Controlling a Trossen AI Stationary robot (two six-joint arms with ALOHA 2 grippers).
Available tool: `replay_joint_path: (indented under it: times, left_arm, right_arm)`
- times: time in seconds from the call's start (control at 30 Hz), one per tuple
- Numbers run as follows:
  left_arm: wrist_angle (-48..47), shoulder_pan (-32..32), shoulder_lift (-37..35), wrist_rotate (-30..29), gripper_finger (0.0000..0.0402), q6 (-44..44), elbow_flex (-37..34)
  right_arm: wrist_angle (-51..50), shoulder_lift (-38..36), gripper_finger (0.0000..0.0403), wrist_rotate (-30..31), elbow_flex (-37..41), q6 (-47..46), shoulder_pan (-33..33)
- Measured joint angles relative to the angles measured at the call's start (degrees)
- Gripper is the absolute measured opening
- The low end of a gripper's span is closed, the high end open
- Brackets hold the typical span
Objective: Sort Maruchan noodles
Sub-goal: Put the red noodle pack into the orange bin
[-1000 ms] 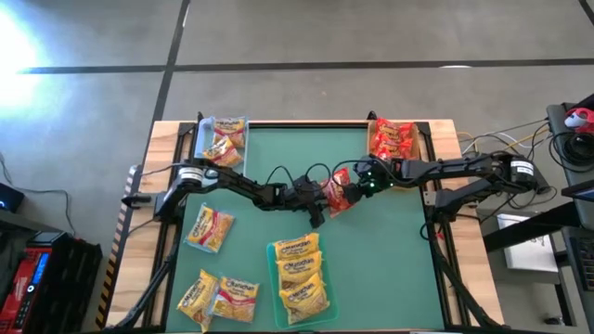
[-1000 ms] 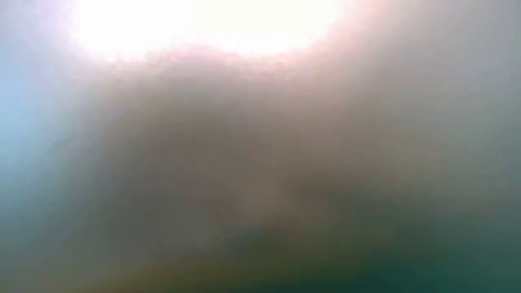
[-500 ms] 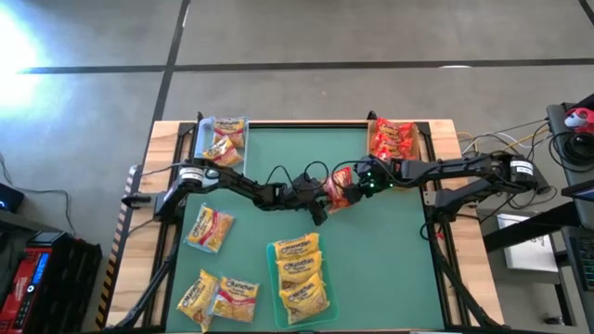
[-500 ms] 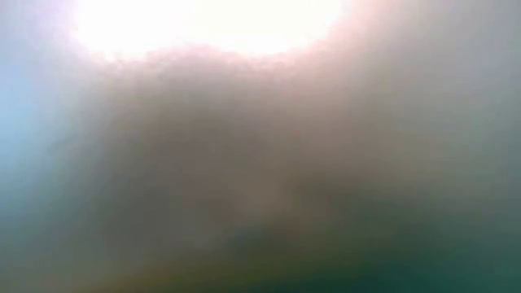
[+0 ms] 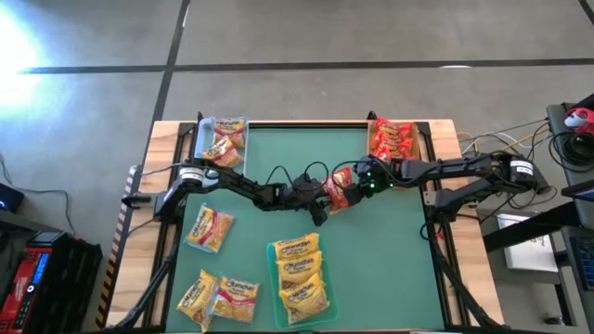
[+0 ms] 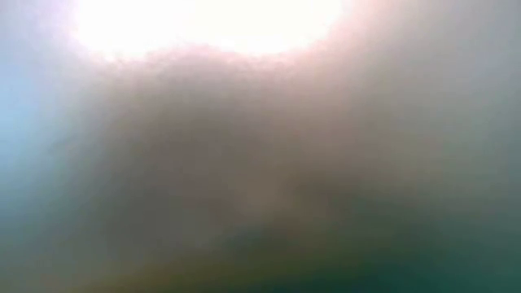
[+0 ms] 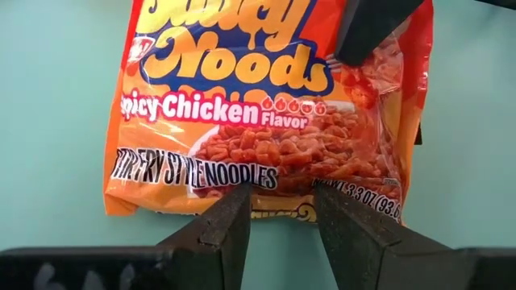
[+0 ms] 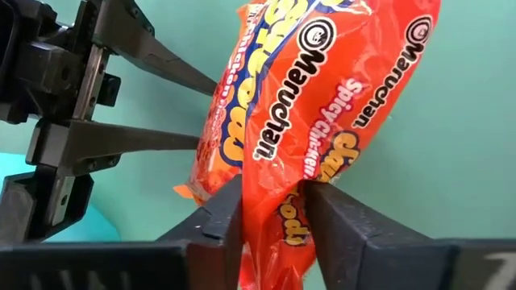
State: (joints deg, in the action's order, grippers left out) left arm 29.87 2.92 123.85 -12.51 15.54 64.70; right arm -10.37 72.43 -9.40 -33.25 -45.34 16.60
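both the left hand [image 7: 278,221] and right hand [image 8: 270,213] pinch 1 red noodle packet [image 5: 340,188] mid-table.

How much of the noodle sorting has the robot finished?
Partly done. Red crinkly packets fill the back right tray, yellow packets the front tray, and orange-and-white packets the back left tray. Right now the left gripper and right gripper both pinch one red Spicy Chicken packet mid-table. Three loose packets at front left remain.
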Motion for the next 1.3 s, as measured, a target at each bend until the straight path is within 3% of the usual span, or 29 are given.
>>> replay_joint_path:
  times: [0.5, 0.77, 0.97, 1.3]
  left_arm:
    - [-1.1, 0.0, -0.7, 0.0, 0.0125, -1.7, 0.2]
    - [-4.9, 0.0, -1.8, 0.1, 0.0125, -1.8, 0.2]
    - [-5.3, -0.1, -2.8, 3.1, 0.0125, -2.3, 0.2]
    - [-5.7, -0.1, -2.8, 3.1, 0.0125, -2.6, 0.2]
  right_arm:
    - [-12.0, 0.2, 0.0013, 0.8, -9.0, 8.0, 0.1]
    - [-15.5, 0.1, 0.0009, 1.3, -11.8, 10.4, 0.1]
    - [-21.0, 0.1, 0.0008, 6.2, -14.5, 13.6, 0.0]
    - [-30.9, 0.0, 0.0008, 8.0, -23.7, 19.5, 0.0]
